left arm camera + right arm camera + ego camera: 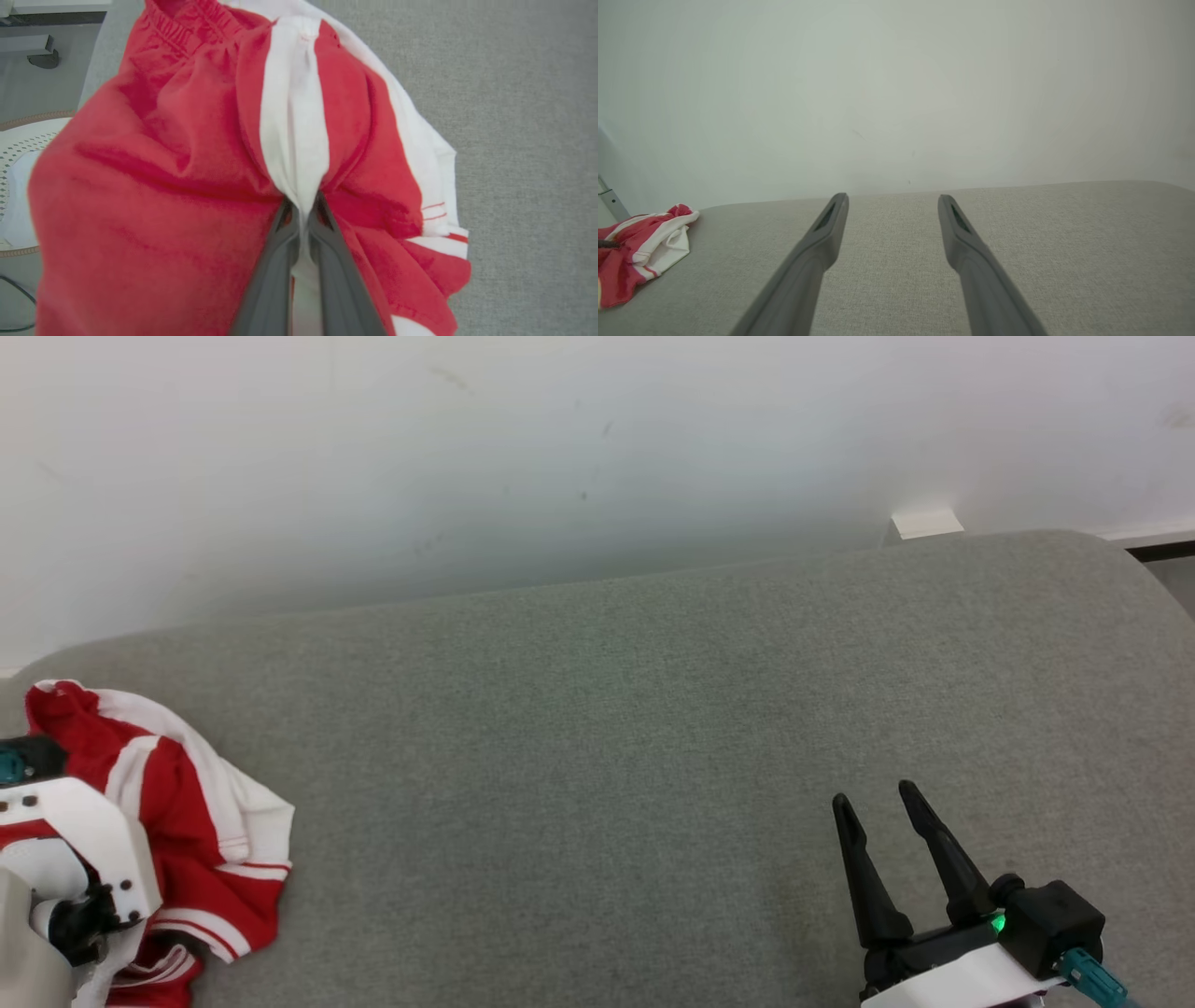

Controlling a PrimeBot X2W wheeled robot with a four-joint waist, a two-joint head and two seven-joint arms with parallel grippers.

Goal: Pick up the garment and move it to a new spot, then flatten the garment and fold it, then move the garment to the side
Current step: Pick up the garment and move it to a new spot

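Lighting is bright, diffuse and even. Shadows are faint. Close-range fingers in the left wrist view appear blurred.

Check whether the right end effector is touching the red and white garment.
No, in the head view the right end effector is open over the bare grey cushion, well apart from the garment at the far left.

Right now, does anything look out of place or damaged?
Only the red and white garment: crumpled at the left edge of the grey surface, the left end effector shut on its white stripe. No damage.
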